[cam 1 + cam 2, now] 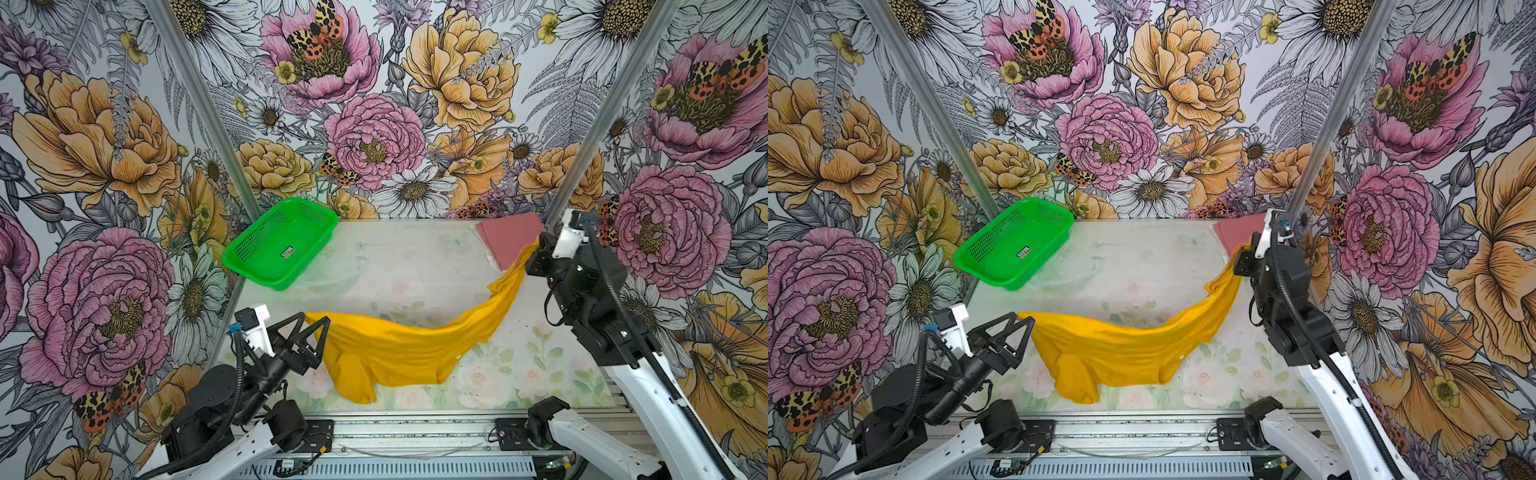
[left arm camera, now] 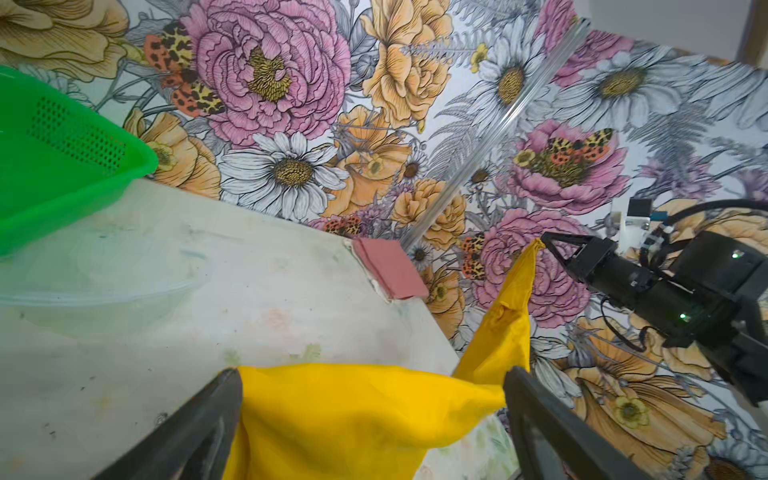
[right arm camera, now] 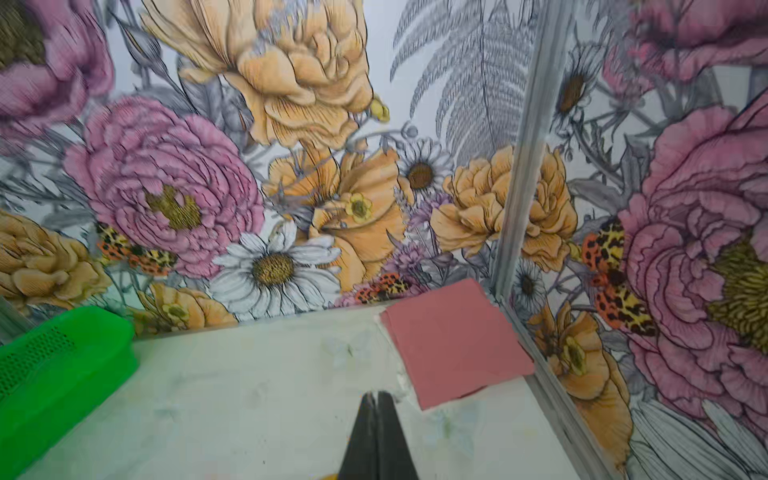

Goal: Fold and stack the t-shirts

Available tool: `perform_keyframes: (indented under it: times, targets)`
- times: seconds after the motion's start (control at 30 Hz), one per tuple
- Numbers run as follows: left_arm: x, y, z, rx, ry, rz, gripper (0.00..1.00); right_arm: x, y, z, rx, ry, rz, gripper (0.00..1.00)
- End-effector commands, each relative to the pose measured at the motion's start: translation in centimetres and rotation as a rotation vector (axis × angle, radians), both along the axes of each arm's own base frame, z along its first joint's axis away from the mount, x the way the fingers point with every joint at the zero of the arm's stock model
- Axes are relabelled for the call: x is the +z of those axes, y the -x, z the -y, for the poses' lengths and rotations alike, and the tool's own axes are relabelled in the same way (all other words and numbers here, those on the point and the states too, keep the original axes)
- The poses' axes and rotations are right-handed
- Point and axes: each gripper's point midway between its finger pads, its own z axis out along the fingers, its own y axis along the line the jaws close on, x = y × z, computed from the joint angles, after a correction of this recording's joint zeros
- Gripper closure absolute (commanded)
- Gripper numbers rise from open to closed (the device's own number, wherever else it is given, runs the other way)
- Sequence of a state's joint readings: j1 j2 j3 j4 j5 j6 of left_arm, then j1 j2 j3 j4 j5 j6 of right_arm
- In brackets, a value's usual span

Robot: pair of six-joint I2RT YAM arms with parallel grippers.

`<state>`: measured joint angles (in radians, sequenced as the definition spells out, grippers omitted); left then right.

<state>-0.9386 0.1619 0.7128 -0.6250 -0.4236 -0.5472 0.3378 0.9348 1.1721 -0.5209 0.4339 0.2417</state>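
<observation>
Past the green basket (image 1: 278, 243) at the back left, the left gripper (image 1: 316, 320) stands with its jaws spread wide and a corner of the yellow t-shirt (image 1: 399, 353) lying loose between them. The shirt sags in a rumpled band across the table (image 1: 415, 266) up to the right gripper (image 1: 536, 250), whose jaws are pinched on its far end, lifted just beside the folded pink t-shirt (image 1: 511, 239) in the back right corner. To my eye the yellow one is at the spreading-out stage; next it wants a fresh hold on the left and a flat lay-down.
</observation>
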Motion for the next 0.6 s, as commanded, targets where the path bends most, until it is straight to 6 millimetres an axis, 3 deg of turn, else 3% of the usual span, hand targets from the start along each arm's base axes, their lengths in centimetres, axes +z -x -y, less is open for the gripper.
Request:
perform_keyframes:
  times: [0.0, 0.13, 0.3, 0.43, 0.5, 0.57]
  targets:
    - [0.2, -0.6, -0.2, 0.036, -0.082, 0.008, 0.01, -0.9, -1.3, 1.0, -0.054, 0.012, -0.053, 1.0]
    - [-0.4, -0.8, 1.4, -0.016, -0.104, 0.001, 0.01, 1.4, -4.9, -1.2, 0.027, 0.024, -0.028, 1.0]
    - [-1.3, -2.1, 1.9, 0.033, -0.109, -0.024, 0.01, 6.0, -9.7, -8.4, 0.304, -0.047, 0.033, 1.0]
    - [-2.8, -5.8, 2.6, 0.111, -0.23, -0.158, 0.01, 9.7, -12.0, -16.2, 0.513, -0.084, 0.084, 1.0]
    - [-3.8, -8.3, 3.2, 0.067, -0.188, -0.255, 0.01, 12.1, -12.2, -19.8, 0.611, -0.114, 0.114, 1.0]
    - [-4.3, -10.7, 2.2, 0.057, -0.064, -0.312, 0.01, 15.3, -11.4, -22.7, 0.709, -0.142, 0.168, 1.0]
